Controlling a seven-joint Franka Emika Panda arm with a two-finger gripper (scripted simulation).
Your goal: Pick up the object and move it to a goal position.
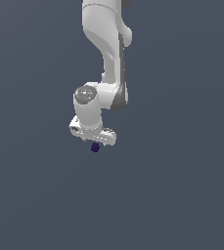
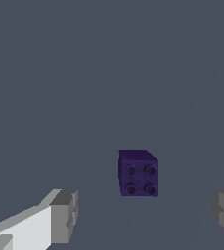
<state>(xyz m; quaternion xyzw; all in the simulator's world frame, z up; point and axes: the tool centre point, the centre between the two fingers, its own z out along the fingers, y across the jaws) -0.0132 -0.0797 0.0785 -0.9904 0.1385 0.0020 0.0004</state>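
The object (image 2: 138, 174) is a small dark purple block with studs on its face. In the wrist view it lies on the grey surface between my two grey fingertips (image 2: 64, 216), roughly midway, touching neither. My gripper (image 2: 145, 215) is open and empty. In the exterior view the object (image 1: 95, 147) shows as a tiny dark blob just under the white hand (image 1: 94, 133), which hides the fingers there.
The white arm (image 1: 106, 44) comes down from the top of the exterior view. A flat grey surface (image 1: 182, 195) fills both views; nothing else shows on it.
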